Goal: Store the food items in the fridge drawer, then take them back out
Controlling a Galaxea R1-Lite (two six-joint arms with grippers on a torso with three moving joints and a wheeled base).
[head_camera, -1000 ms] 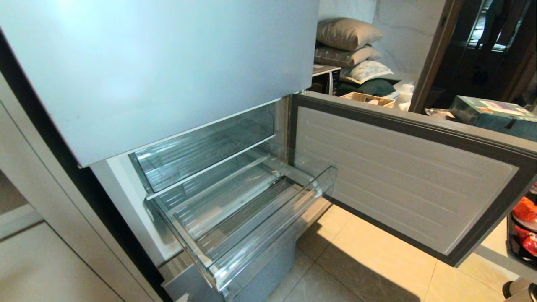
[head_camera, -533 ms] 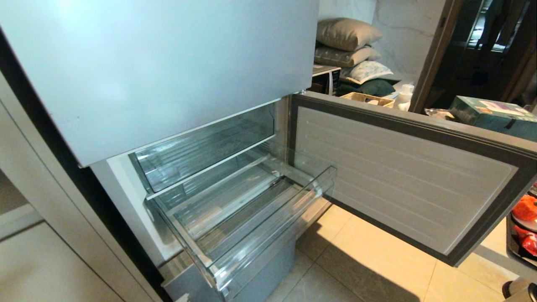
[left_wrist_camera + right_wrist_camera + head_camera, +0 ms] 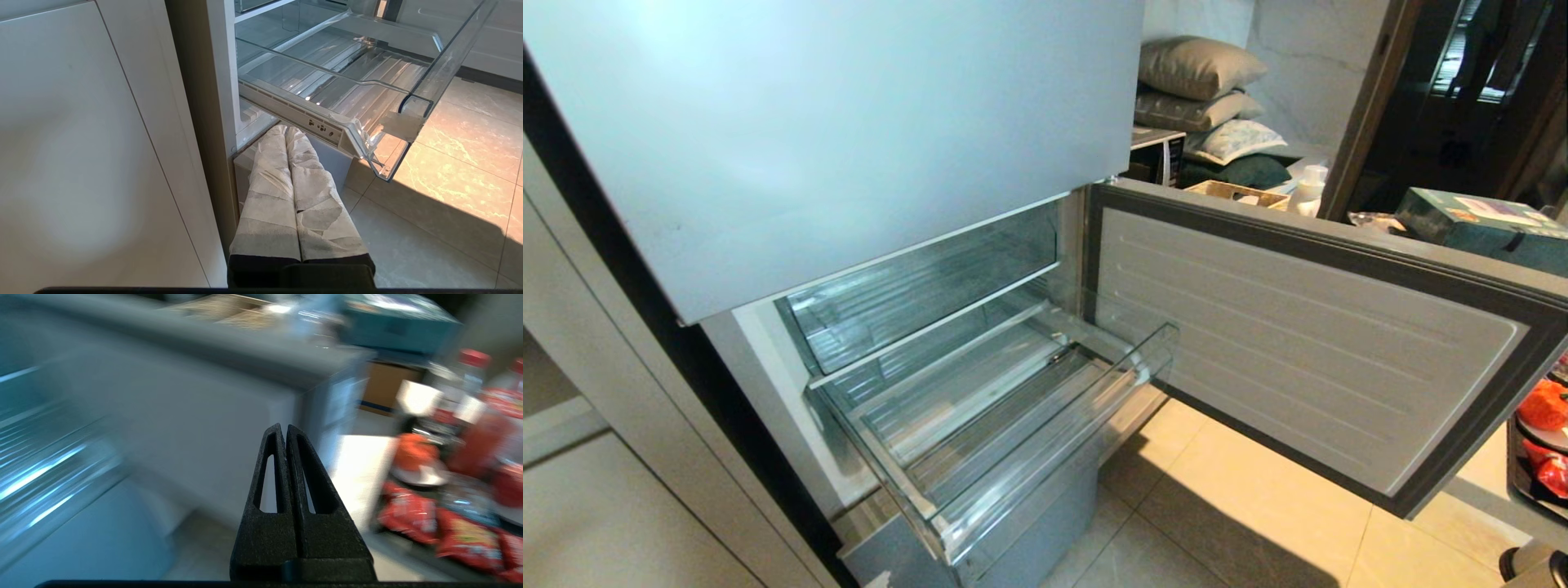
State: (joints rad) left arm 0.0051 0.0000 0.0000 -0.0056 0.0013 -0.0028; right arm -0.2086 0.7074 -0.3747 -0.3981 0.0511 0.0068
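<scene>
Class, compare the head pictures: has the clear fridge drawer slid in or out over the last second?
No. The clear drawer stays pulled out, its front lip in the same spot against the open fridge door beside it.

Fridge drawer (image 3: 1029,425), clear plastic, ribbed bottom, is seen pulled out over the tiled floor (image 3: 1241,523); nothing is seen lying in it. A second clear drawer (image 3: 915,286) sits above, pushed in. At the far right, red packets (image 3: 1547,469) are seen on a dark shelf (image 3: 1515,482), partly cut off.
</scene>
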